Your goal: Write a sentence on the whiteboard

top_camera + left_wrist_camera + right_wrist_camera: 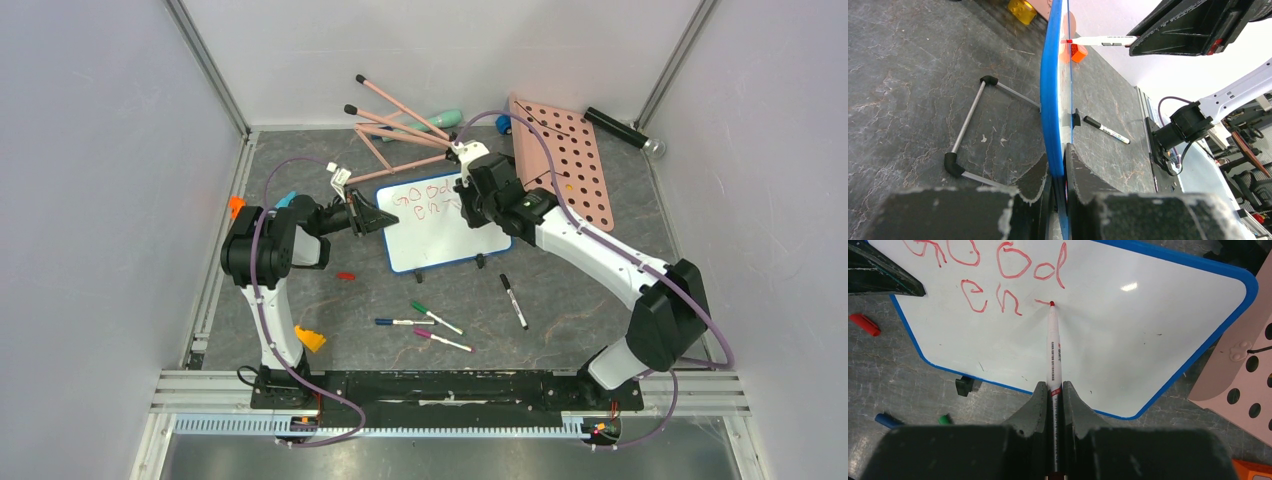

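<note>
The whiteboard [440, 240], white with a blue rim, stands tilted at mid-table. My left gripper [381, 220] is shut on its left edge; in the left wrist view the fingers [1057, 161] pinch the blue rim [1050, 100] edge-on. My right gripper [1052, 388] is shut on a red marker [1054, 347], whose tip touches the whiteboard [1148, 325]. The sentence [998, 270] reads "good" on the top line, with "en" and a short dash below. From above, the right gripper [470, 196] hangs over the board's upper right part.
A pink pegboard [565, 160] lies right of the board. Loose markers [513, 301] [436, 318] and a red cap [346, 275] lie in front. Pink sticks [400, 125] and a black cylinder [620, 128] sit at the back. An orange block [310, 339] is near the left arm's base.
</note>
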`<move>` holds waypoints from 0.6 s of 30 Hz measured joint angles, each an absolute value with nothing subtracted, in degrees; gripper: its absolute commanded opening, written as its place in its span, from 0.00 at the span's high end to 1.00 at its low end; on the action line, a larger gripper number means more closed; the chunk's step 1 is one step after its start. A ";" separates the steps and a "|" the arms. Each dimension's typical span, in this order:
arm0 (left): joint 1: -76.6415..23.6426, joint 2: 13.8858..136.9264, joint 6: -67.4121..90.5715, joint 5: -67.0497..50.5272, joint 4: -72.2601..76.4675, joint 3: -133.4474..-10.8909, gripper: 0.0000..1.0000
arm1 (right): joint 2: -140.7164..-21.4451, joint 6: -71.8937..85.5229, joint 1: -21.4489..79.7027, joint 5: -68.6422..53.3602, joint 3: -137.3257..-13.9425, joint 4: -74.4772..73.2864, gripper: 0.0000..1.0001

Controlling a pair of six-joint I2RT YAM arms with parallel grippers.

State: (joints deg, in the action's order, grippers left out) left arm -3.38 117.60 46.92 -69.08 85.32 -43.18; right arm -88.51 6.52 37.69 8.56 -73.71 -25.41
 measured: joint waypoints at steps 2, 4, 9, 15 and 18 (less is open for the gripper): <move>-3.36 117.60 46.92 -69.08 85.32 -43.18 0.98 | -88.71 6.52 37.69 8.38 -73.93 -25.39 1.00; -3.36 117.60 46.92 -69.08 85.32 -43.18 0.98 | -88.77 6.52 37.69 8.25 -74.08 -25.36 1.00; -3.36 117.60 46.92 -69.10 85.32 -43.18 0.98 | -89.03 6.52 37.69 7.92 -74.61 -25.36 1.00; -3.36 117.60 46.92 -69.08 85.32 -43.18 0.98 | -89.19 6.50 37.63 7.49 -74.78 -25.30 1.00; -3.36 117.60 46.92 -69.10 85.32 -43.18 0.98 | -89.21 6.52 37.60 7.25 -74.78 -25.23 1.00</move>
State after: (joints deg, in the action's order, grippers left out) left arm -3.36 117.60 46.92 -69.10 85.32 -43.18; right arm -89.21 6.52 37.60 7.25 -74.78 -25.23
